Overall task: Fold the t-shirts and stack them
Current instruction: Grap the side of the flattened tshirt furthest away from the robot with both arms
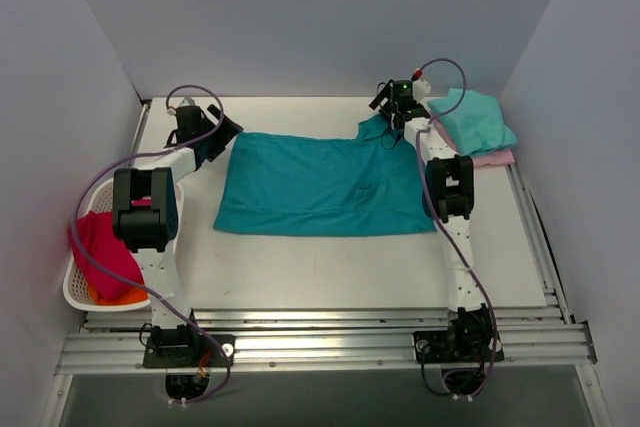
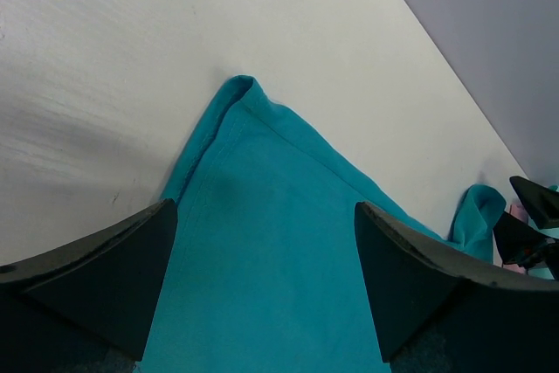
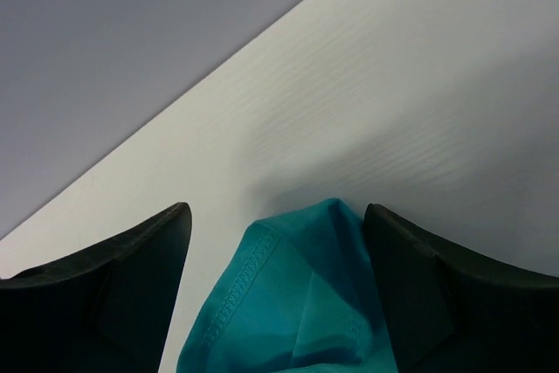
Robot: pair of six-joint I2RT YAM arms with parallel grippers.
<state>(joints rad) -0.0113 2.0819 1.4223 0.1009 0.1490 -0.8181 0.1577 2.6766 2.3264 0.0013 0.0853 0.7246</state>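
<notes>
The large teal-blue t-shirt (image 1: 318, 186) lies spread and partly folded on the table's middle. My left gripper (image 1: 222, 133) is open over its far left corner (image 2: 262, 251), fingers (image 2: 96, 272) apart on each side of the cloth. My right gripper (image 1: 392, 119) is open at the far right corner, where a bunched hemmed sleeve (image 3: 297, 303) sits between the jaws. A folded mint-green t-shirt (image 1: 474, 121) lies on a folded pale pink one (image 1: 492, 158) at the far right.
A white lattice basket (image 1: 82, 292) with red and orange cloth (image 1: 105, 252) stands at the near left beside the left arm. White walls close in the table on three sides. A metal rail (image 1: 320, 342) runs along the near edge.
</notes>
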